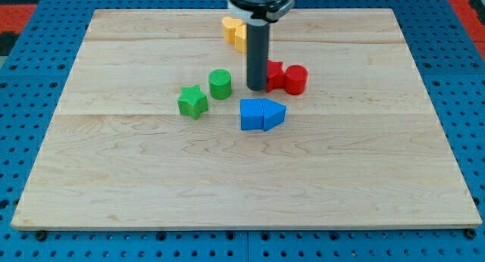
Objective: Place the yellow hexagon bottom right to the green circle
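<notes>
The green circle (220, 83) sits left of the board's middle, with a green star (192, 101) at its lower left. Two yellow blocks (234, 31) stand near the view's top, partly hidden behind the rod; which one is the hexagon cannot be made out. My tip (257, 88) rests on the board right of the green circle, below the yellow blocks and touching or just left of a red block (274, 75).
A red cylinder (295, 79) stands right of the red block. A blue cube (252, 114) and a blue triangle block (274, 113) lie together just below my tip. The wooden board (242, 179) lies on a blue pegboard (30, 65).
</notes>
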